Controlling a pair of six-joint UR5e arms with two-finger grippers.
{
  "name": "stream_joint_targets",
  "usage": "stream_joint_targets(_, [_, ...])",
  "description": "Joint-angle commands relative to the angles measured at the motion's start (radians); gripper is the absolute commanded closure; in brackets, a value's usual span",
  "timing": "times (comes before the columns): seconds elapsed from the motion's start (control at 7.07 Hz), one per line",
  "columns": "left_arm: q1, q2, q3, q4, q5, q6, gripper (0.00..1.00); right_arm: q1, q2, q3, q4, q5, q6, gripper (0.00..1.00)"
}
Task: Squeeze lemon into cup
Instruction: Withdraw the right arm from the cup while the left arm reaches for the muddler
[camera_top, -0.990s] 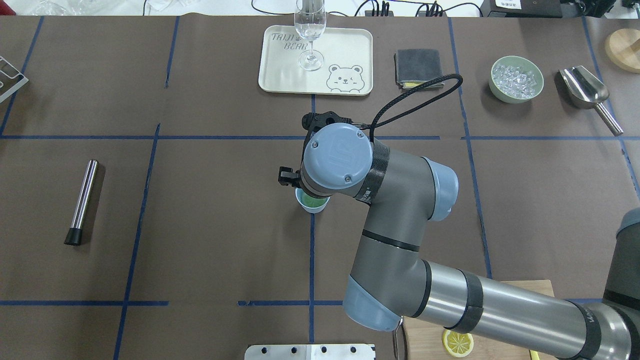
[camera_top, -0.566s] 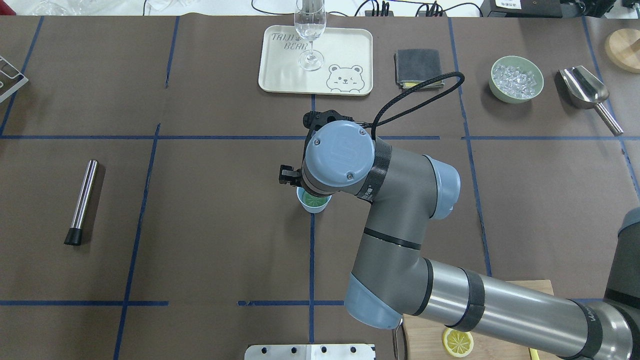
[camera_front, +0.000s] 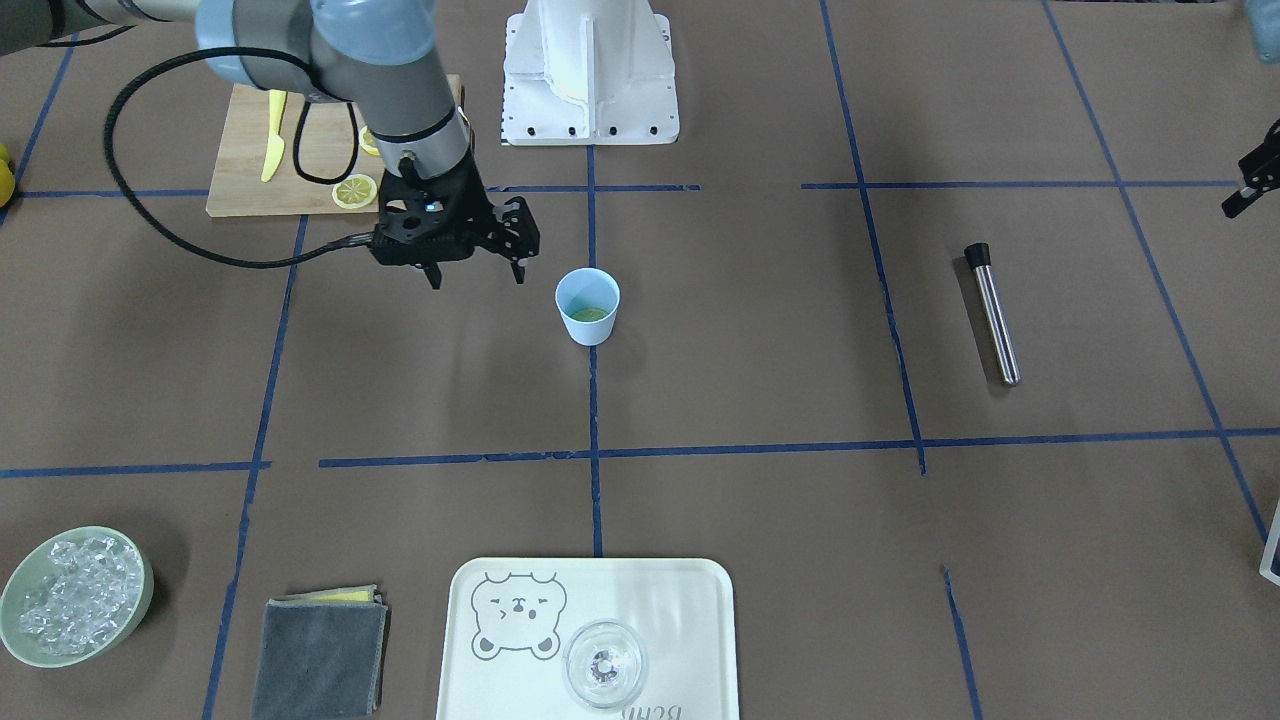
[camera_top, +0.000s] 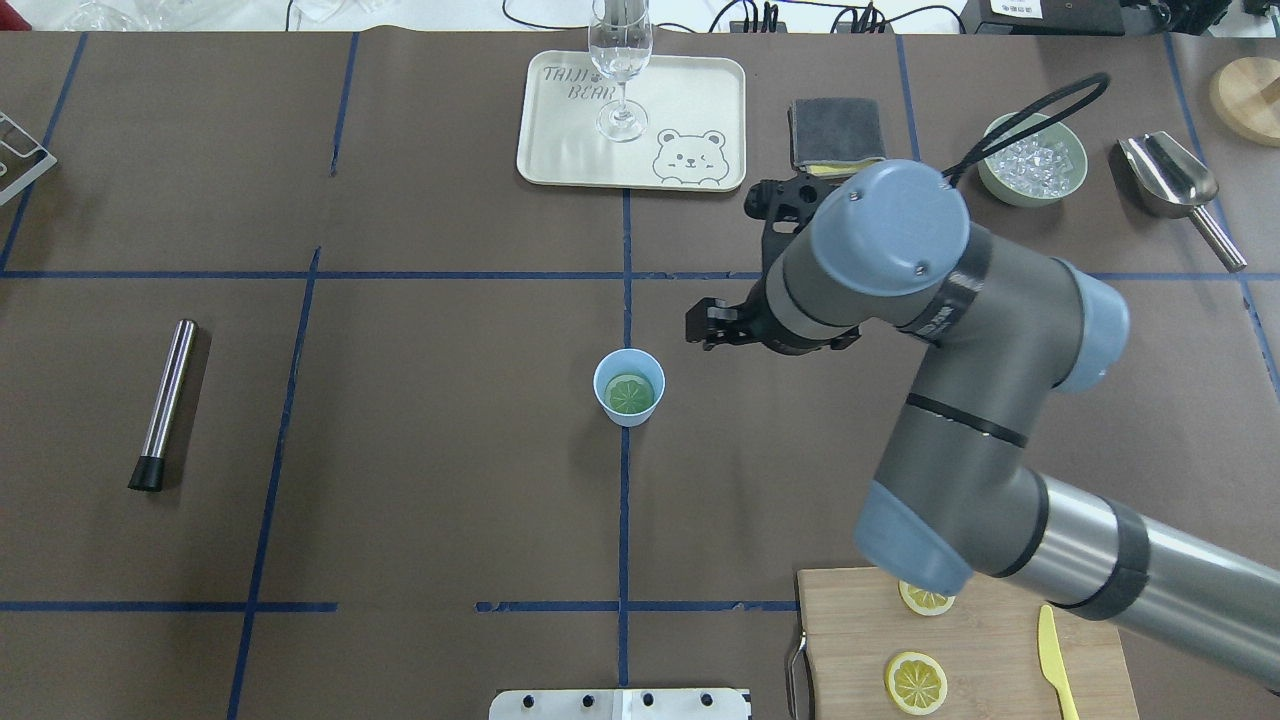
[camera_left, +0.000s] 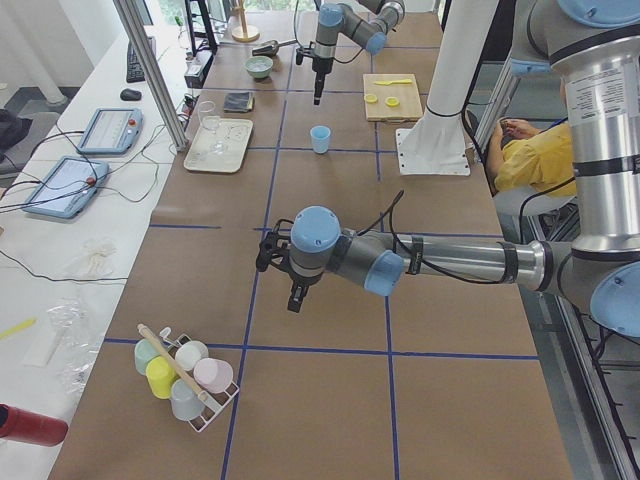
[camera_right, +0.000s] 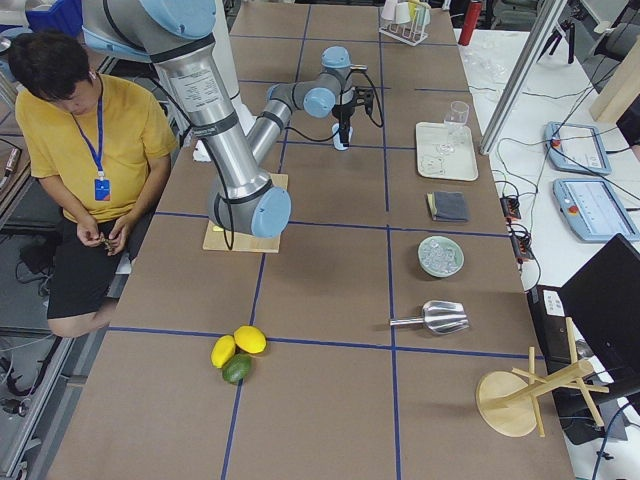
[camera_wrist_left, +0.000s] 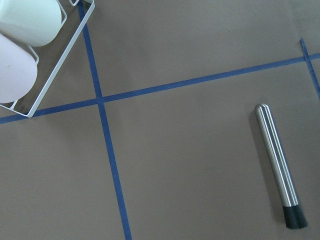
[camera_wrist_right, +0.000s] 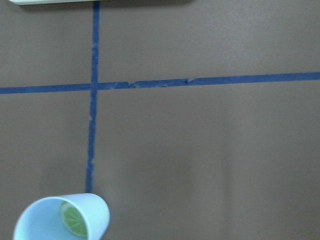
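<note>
Overhead exterior view: the cup (camera_top: 603, 381) stands upright near the middle of the table (camera_top: 420, 330), on the blue tape line that runs from 12 to 6 o'clock; its mouth is uncovered. The lemon slice (camera_top: 630, 394) lies flat on the bottom of the cup, segmented face up; it appears greenish against the blue interior.

Right gripper (camera_front: 477, 280): located at roughly 2 o'clock from the cup in the overhead view, clear of the rim and above the table; fingers point down; jaws are spread wide apart with nothing between them.

Left gripper (camera_front: 1250, 183): only a black edge shows at the side of the front-facing view, well apart from the cup; how far its jaws are apart cannot be told. Its wrist camera looks down on the steel rod (camera_wrist_left: 276, 162) lying on the table.

Other items, bearings taken from the cup in the overhead view:
- cutting board (camera_top: 850, 640) at 4 o'clock; it carries a spare slice (camera_top: 915, 682), a second spare slice (camera_top: 928, 602) partly under the arm, and a yellow knife (camera_top: 1050, 660);
- tray (camera_top: 560, 150) at 12 o'clock, with a stemmed glass (camera_top: 622, 70) on it;
- bowl of ice (camera_top: 995, 175) at 2 o'clock;
- steel rod at 9 o'clock, well apart.
</note>
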Motion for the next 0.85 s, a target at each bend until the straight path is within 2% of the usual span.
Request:
stream_joint_targets(0.0, [0.206,-0.084,0.035,-0.082,0.047,-0.148,0.0,0.152,-0.197,0.048,0.009,0.112,-0.272,0.02])
stream_joint_targets(0.14, [0.27,-0.126,0.063,-0.085,0.127,-0.235,0.0,0.238,-0.266,0.049,0.009,0.183,-0.409,0.02])
stream_joint_targets(0.28, [0.322,-0.138,0.09,-0.083,0.172,-0.307,0.0,0.303,-0.332,0.048,0.012,0.214,-0.531,0.01])
stream_joint_targets(0.57, [0.427,-0.251,0.208,-0.077,0.182,-0.441,0.0,0.349,-0.4,0.046,0.014,0.218,-0.624,0.01])
stream_joint_targets(0.71, [0.455,-0.261,0.219,-0.077,0.194,-0.467,0.02,0.349,-0.417,0.045,0.026,0.218,-0.629,0.01])
